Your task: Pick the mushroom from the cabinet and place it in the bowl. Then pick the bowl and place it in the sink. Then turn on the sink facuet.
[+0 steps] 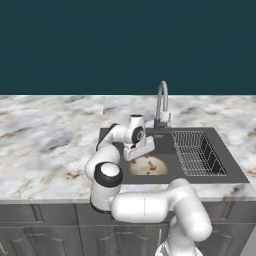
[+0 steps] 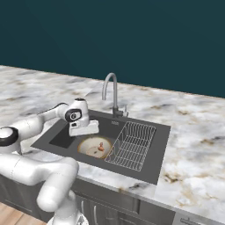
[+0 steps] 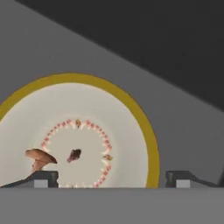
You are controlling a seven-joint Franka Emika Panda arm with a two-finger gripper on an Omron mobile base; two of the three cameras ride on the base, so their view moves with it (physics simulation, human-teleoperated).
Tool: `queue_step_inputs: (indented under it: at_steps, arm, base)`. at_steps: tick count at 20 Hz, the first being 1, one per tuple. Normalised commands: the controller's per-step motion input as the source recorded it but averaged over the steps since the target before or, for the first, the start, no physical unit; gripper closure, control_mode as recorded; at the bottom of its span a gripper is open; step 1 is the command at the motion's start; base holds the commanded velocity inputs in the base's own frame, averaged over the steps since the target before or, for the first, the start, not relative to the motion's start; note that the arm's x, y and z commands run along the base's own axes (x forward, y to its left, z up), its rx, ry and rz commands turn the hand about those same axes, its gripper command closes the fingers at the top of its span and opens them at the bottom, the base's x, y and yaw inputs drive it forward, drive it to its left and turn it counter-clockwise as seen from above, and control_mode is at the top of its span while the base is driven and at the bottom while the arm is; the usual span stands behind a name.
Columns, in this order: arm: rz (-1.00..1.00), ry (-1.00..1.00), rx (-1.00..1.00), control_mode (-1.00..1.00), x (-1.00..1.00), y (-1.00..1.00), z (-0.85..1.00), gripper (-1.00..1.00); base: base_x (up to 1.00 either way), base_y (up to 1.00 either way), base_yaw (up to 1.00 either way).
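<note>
Just one mushroom (image 3: 40, 157), one bowl (image 3: 131, 109).

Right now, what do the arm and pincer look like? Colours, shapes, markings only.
The arm is glossy white, built of fat rounded tubular links with dark grey-black bands at the joints and a black disc cap on one elbow. The wrist ends in a white boxy hand. The pincer has two small dark grey blocky tips with lighter grey pads. No cables or lettering visible.
</note>
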Motion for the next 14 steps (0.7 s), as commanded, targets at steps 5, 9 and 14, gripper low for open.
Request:
queue_step_inputs:
  at_steps: [5, 9, 14]
  arm:
    - [-0.35, -0.31, -0.06, -1.0, -0.16, 0.72, 0.53, -1.0]
    - [-0.36, -0.41, -0.03, -1.0, -0.48, 0.42, 0.89, -1.0]
    - [-0.3, -0.39, -0.01, -1.0, -0.85, 0.24, 0.63, -1.0]
  base:
    - [0.0, 0.0, 0.0]
    - [0.0, 0.0, 0.0]
    - [0.0, 0.0, 0.0]
